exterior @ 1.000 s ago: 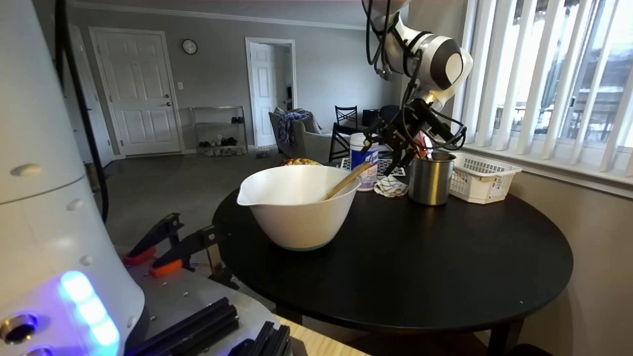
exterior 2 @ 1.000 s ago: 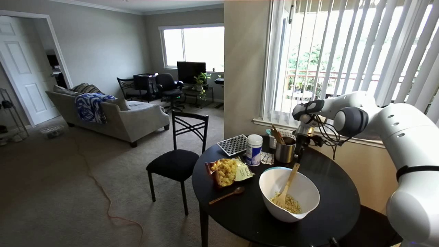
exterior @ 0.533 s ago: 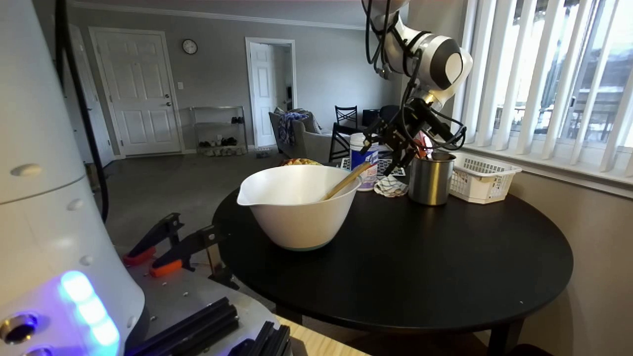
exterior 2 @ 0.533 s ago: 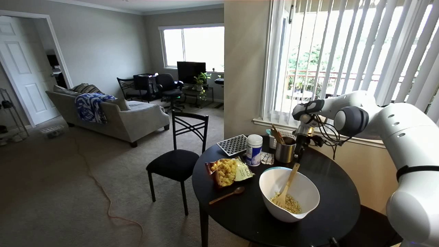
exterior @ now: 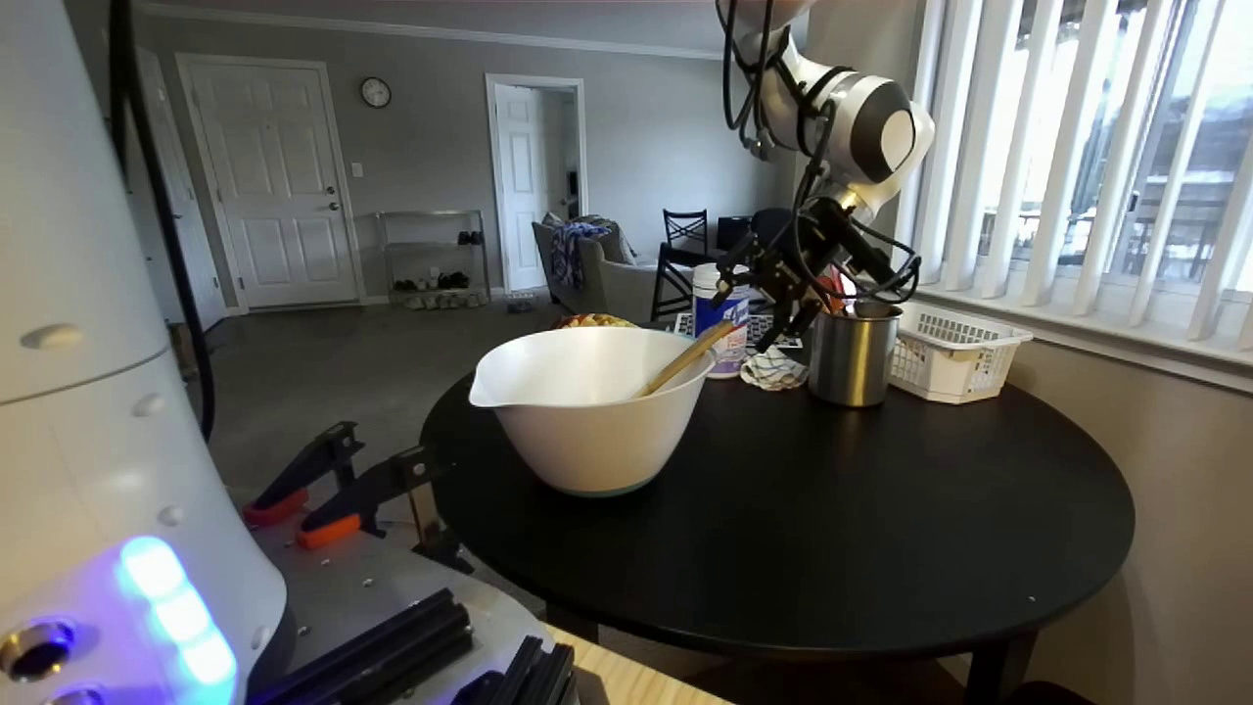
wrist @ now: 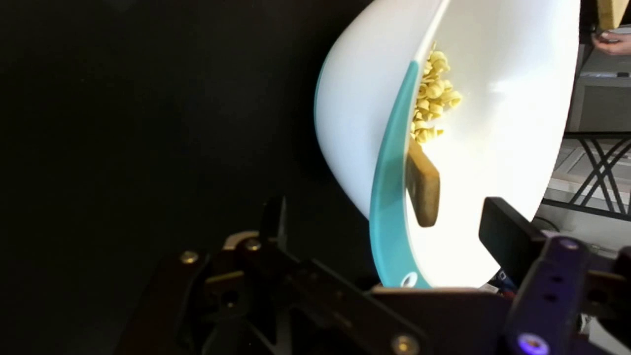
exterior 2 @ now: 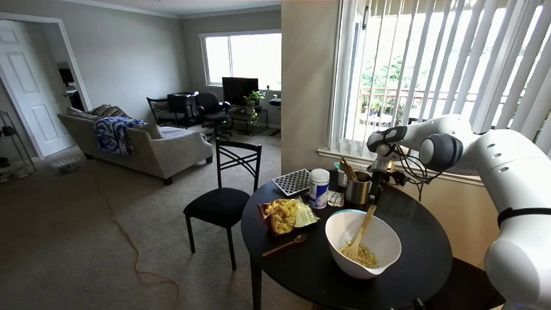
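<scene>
1. Two fingers are standing well apart low in the wrist view; the gripper is hanging released, grasping nothing.
2. Near it, the wooden spatula is leaning in the white bowl, below and right of centre in an exterior view, with its handle poking out.
3. That handle is showing between the fingers in the wrist view, but depth is hard to judge; closing too high could be leaving the gripper pinching air.
4. The bowl's teal rim is crossing the same gap, so closing there could be trapping rim and handle together, and lifting could be tipping the bowl.
5. A finger pressing down on the rim could be rocking the bowl too, spilling the yellow pasta-like pieces onto the dark worktop.
6. The metal can is standing near the gripper, right of centre; a sideways swing could be knocking it or its utensils.
</scene>
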### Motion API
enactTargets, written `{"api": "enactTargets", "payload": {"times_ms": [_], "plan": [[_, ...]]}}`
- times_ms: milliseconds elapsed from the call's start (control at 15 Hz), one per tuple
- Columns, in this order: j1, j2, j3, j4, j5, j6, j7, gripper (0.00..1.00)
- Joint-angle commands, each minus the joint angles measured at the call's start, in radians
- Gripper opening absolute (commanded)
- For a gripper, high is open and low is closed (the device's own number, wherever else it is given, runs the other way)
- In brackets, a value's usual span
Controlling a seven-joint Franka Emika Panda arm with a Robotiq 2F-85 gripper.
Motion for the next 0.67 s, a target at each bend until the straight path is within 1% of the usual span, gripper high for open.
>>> {"api": "enactTargets", "payload": {"times_ms": [0,133,200,267,333,600], "plan": [[-0.009,-0.048,0.010,-0.068,0.015,-0.031,-0.001,1.00],[-0.009,-0.050,0.011,-0.076,0.012,-0.045,-0.006,0.98],[-0.010,-0.051,0.013,-0.079,0.013,-0.049,-0.007,0.74],[-0.011,-0.051,0.015,-0.082,0.013,-0.049,-0.009,0.73],[-0.012,-0.053,0.017,-0.086,0.014,-0.048,-0.011,0.68],[-0.014,-0.056,0.023,-0.094,0.015,-0.046,-0.013,0.40]]}}
